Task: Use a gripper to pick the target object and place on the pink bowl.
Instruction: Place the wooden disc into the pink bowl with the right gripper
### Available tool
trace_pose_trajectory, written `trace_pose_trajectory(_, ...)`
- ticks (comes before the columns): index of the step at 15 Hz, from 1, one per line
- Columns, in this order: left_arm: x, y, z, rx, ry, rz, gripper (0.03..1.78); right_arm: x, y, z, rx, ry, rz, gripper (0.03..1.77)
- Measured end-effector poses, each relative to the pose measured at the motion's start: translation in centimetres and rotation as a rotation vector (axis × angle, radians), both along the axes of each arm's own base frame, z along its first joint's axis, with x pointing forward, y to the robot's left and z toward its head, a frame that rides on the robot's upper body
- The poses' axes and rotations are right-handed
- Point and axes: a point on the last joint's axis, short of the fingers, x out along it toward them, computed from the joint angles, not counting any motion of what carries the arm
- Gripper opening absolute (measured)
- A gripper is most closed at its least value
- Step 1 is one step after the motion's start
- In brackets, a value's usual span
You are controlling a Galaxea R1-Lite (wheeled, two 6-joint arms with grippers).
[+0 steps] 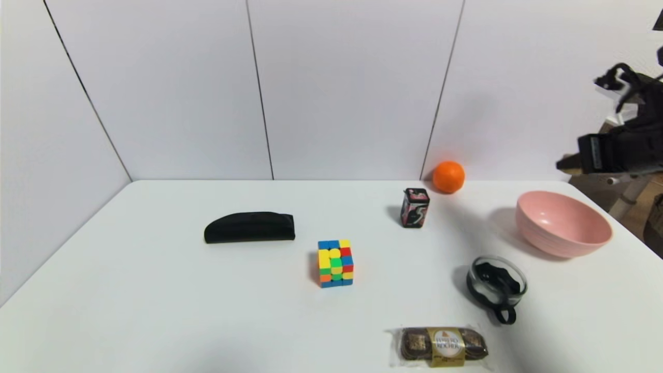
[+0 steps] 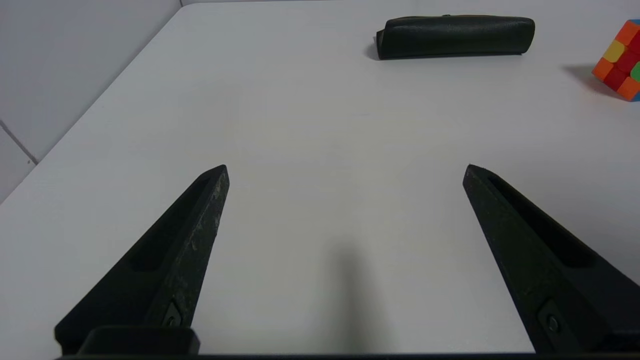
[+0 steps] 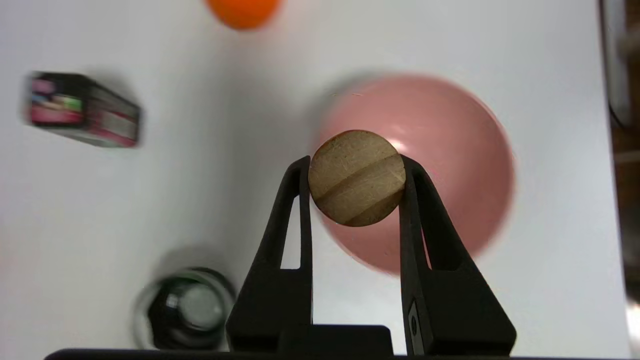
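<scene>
The Ferrero Rocher pack [image 1: 444,346] lay nearest, then the lidded glass bowl [image 1: 496,282], near the pink bowl [image 1: 564,223]. Above the pink bowl, the right gripper [image 3: 356,170] was closed on the tan wooden knob [image 3: 357,179], round-faced, scratched, with a darker groove across it.

one bowl [image 1: 564,224], one cube [image 1: 335,263], one ballone bowl [image 1: 564,224], one cube [image 1: 335,263], one orange ball [image 1: 448,177]

orange ball [image 1: 448,177], rubik's cube [image 1: 335,263], blk case [image 1: 249,227] (closed)
</scene>
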Motion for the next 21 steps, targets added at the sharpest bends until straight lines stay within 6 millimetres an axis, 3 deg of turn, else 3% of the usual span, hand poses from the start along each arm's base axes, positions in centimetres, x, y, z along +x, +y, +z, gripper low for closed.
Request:
trace_pose_trajectory(3, 0.0, 0.0, 0.0, 0.0, 0.0, 0.0, 1.69, -1.6, -2.4, -2.0, 0.013, 0.069, -0.099, 0.47)
trace_pose_trajectory(5, 0.0, 0.0, 0.0, 0.0, 0.0, 0.0, 1.69, -1.5, -3.1, -3.1, 0.023, 0.107, -0.126, 0.47)
trace_pose_trajectory(11, 0.0, 0.0, 0.0, 0.0, 0.0, 0.0, 1.69, 2.7, -4.5, -6.0, 0.025, 0.062, -0.147, 0.47)
trace_pose_trajectory(16, 0.0, 0.0, 0.0, 0.0, 0.0, 0.0, 1.69, 4.6, -4.7, -8.7, 0.047, 0.106, -0.151, 0.47)
trace_pose_trajectory(21, 0.0, 0.0, 0.0, 0.0, 0.0, 0.0, 1.69, 4.8, -4.0, -9.2, 0.045, 0.104, -0.128, 1.05)
